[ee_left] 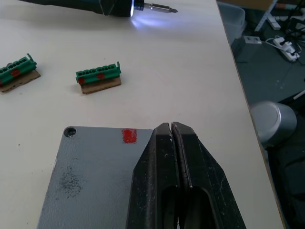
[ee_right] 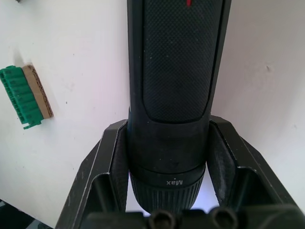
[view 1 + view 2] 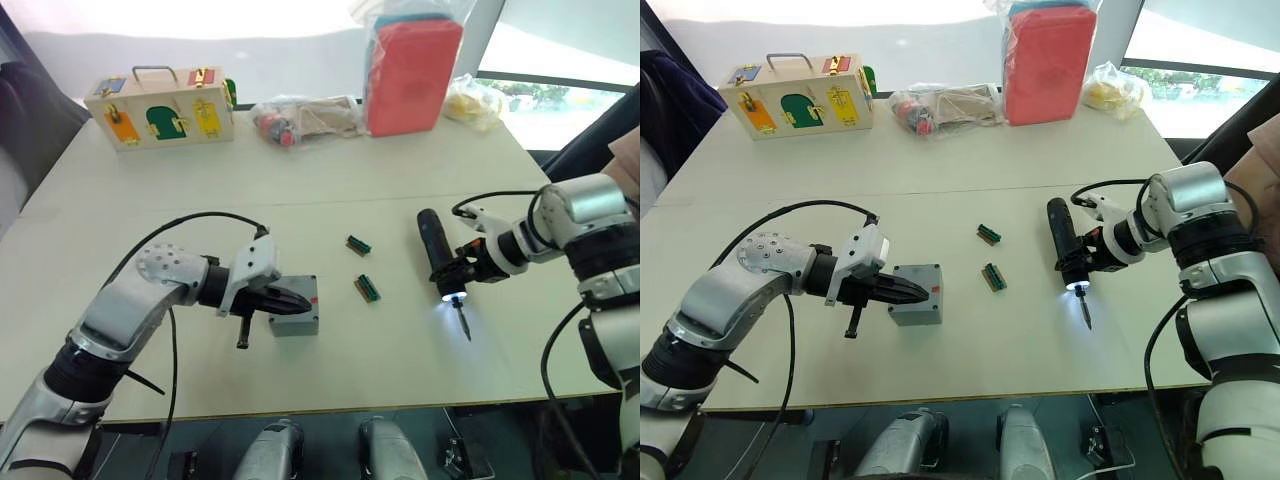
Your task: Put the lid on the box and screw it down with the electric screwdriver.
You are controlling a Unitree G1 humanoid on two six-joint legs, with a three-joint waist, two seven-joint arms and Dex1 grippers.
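Observation:
The grey box [image 3: 296, 322] stands on the table left of centre. The lid [image 1: 90, 181] lies on it as a flat top face, with a screw hole at one corner and a red mark at its edge. My left gripper [image 3: 300, 302] is shut with nothing between its fingers, and its tips [image 1: 170, 128] hover just above the lid. To the right, my right gripper [image 3: 457, 270] is shut on the electric screwdriver [image 3: 434, 243], a black stick held low over the table. Its tip light is on and its bit [image 3: 465, 325] points toward the front edge.
Two green terminal blocks [image 3: 359, 244] [image 3: 368, 288] lie between the box and the screwdriver. At the back stand a wooden case with coloured doors [image 3: 165, 105], clear bags of parts [image 3: 300, 118], a red pack [image 3: 412, 75] and a yellow bag [image 3: 472, 100].

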